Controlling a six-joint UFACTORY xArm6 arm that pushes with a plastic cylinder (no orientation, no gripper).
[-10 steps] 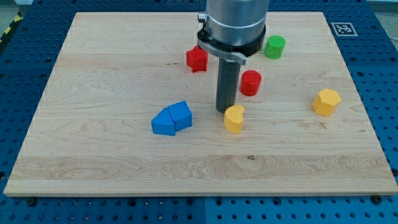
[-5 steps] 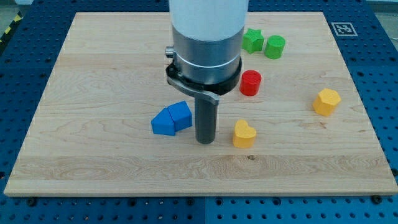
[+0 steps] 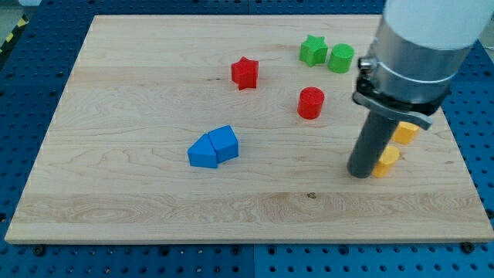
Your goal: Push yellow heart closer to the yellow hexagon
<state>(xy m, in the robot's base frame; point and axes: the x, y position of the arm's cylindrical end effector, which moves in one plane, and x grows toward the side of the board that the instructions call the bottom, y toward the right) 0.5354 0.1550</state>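
Yellow heart (image 3: 387,160): small yellow block on the wooden board, toward the view's right, lower than mid-height. Only its right part shows; the rest is hidden behind the dark rod, so the heart outline cannot be made out. My tip (image 3: 360,174) sits against its left side

Yellow hexagon (image 3: 406,133): yellow block just above and right of the heart, very close, contact uncertain. Upper part covered by the arm's collar; facets barely visible
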